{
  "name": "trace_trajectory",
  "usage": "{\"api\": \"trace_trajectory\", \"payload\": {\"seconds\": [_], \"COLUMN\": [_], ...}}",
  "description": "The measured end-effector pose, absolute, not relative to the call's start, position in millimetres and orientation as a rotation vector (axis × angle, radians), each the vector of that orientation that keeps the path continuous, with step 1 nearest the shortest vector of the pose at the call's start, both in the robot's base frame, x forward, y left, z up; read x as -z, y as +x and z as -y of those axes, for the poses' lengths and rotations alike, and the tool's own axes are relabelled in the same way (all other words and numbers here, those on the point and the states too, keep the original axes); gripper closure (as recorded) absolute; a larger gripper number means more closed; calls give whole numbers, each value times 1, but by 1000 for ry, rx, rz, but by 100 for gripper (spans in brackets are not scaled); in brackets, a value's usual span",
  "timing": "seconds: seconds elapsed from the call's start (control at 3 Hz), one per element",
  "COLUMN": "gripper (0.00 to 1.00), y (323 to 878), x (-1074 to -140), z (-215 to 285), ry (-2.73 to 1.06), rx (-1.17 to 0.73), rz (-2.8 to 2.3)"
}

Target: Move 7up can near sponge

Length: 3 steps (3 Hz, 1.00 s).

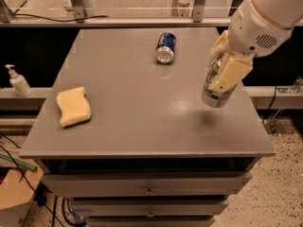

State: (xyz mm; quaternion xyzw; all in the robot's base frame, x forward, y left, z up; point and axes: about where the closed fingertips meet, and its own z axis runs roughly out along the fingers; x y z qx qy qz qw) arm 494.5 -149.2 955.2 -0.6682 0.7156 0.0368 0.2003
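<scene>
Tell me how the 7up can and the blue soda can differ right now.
Colour: the 7up can is silver-white with green, the blue soda can blue. Pose: the 7up can is roughly upright, slightly tilted; the blue soda can lies on its side. Support: the gripper holds the 7up can above the right side of the table; the blue soda can rests on the table, untouched. Both are similar-shaped cans.

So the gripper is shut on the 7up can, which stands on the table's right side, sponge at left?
Not quite: the camera view shows the gripper shut on the 7up can, but the can hangs clear above the table, its shadow below it. The sponge is at left.
</scene>
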Motion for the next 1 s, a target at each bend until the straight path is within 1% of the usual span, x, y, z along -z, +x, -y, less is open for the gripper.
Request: {"api": "trace_trajectory", "payload": {"seconds": [0.33,0.67,1.0], "gripper": [100,100,100], "y": [495,493,489], "x": [-955,-951,-949], "z": [149,116,70], "ry": [-1868,-1924,-1990], "rx": [-107,-163,-237], "rz": [-1999,-1925,-1812]}}
